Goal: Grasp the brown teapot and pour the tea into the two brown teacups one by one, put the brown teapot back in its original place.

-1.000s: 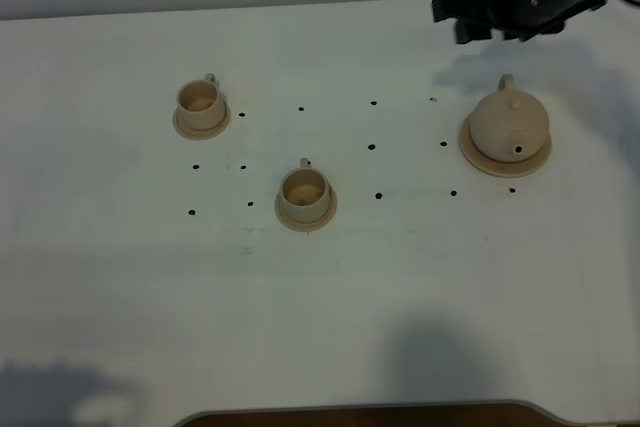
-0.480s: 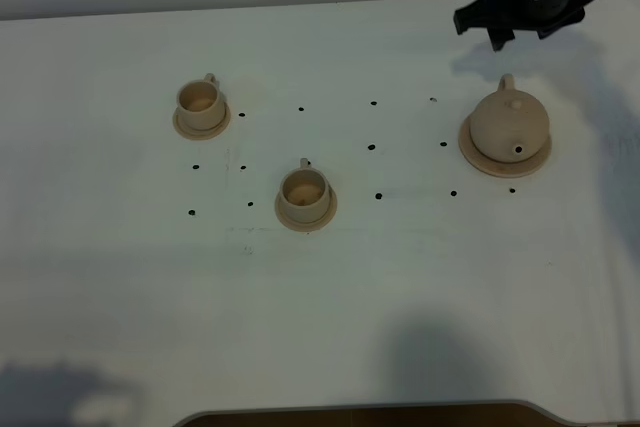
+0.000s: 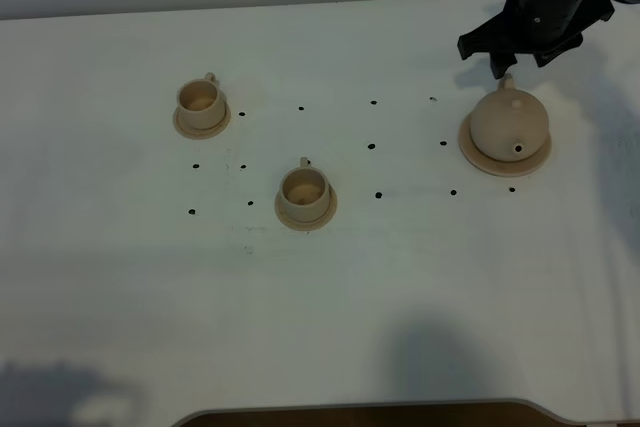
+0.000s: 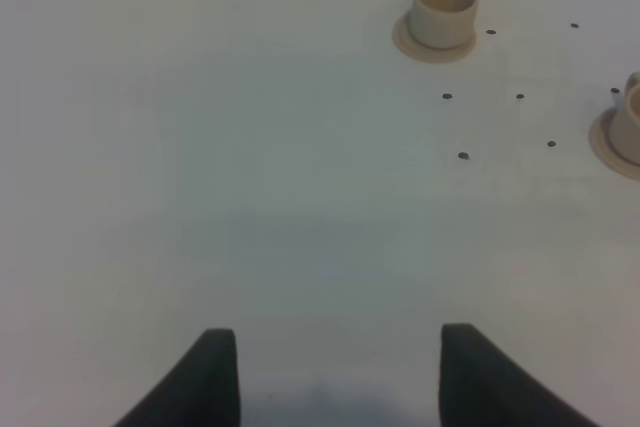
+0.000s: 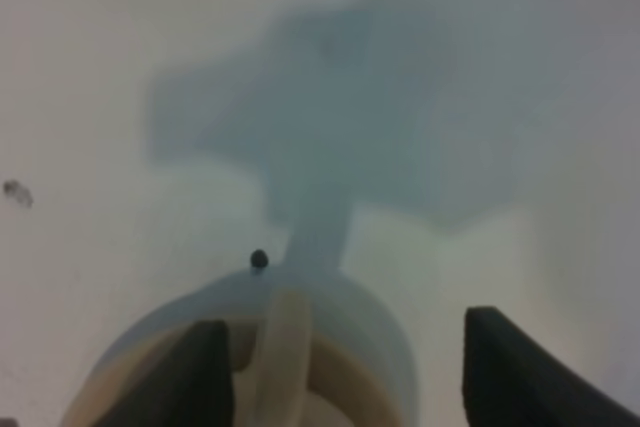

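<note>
The brown teapot (image 3: pixel 510 125) stands on its wide round saucer (image 3: pixel 480 157), the original place, at the right of the table. Its loop handle (image 3: pixel 507 80) points to the far side. My right gripper (image 3: pixel 520 63) hangs open just above and behind that handle. In the right wrist view the handle (image 5: pixel 285 347) sits between the fingers of the right gripper (image 5: pixel 345 372), nearer one finger, untouched. Two brown teacups stand on small saucers: one at the left (image 3: pixel 200 100), one near the middle (image 3: pixel 303 190). My left gripper (image 4: pixel 340 377) is open over bare table, with one teacup (image 4: pixel 444 7) far ahead.
Small black dots (image 3: pixel 372 147) mark the white table between the teacups and the teapot. A second teacup (image 4: pixel 630 117) shows at the edge of the left wrist view. A dark edge (image 3: pixel 360 415) runs along the table's front.
My right gripper has come down and toward the teapot, turning so its fingers point at the handle. The teapot and teacups have not moved.
</note>
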